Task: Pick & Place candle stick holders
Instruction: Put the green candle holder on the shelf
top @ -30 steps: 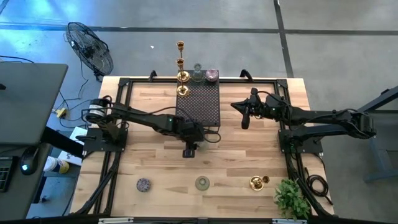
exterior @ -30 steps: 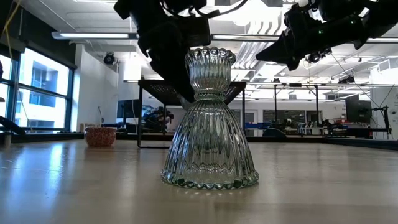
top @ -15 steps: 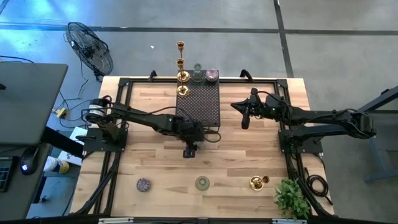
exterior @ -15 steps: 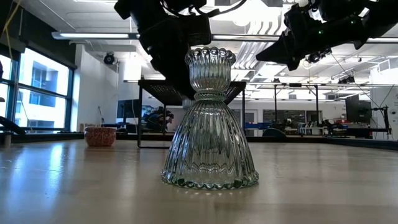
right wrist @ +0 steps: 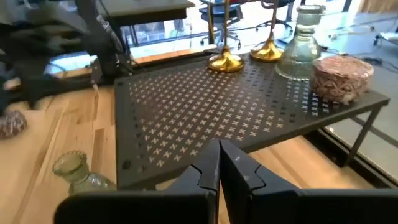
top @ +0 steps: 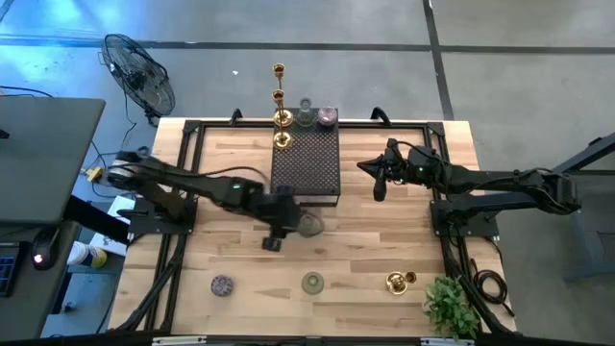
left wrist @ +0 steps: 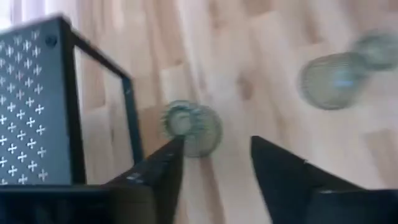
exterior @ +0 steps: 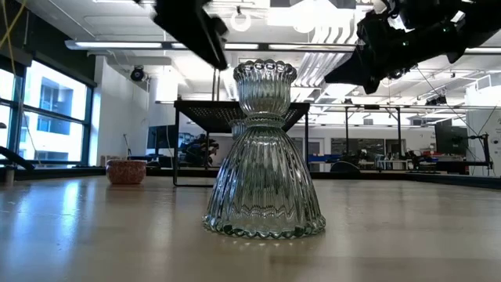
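My left gripper point(top: 277, 237) is open and empty above the table, just near-left of the dark dotted box point(top: 307, 161). A clear glass holder point(top: 309, 224) stands upright on its base just in front of the box, and it shows beyond my open fingers in the left wrist view point(left wrist: 193, 127). Gold candlesticks point(top: 282, 117), a clear glass holder point(top: 305, 112) and a pink cup point(top: 328, 116) stand on the box's far end. A grey-purple cup point(top: 222, 284), a green glass holder point(top: 312, 283) and a gold holder point(top: 397, 282) stand near the front edge. My right gripper point(top: 379, 185) is shut and empty, right of the box.
A leafy plant point(top: 450, 306) stands at the front right corner. The box stands on thin legs point(exterior: 175, 145), with open space under it. The green glass holder point(exterior: 264, 149) fills the middle of the low view. Bare wood lies between the box and the front row.
My left gripper has drawn back from the box's front toward the table's left and near edges, and has risen. The clear glass holder that it covered now shows standing upright on the table in front of the box.
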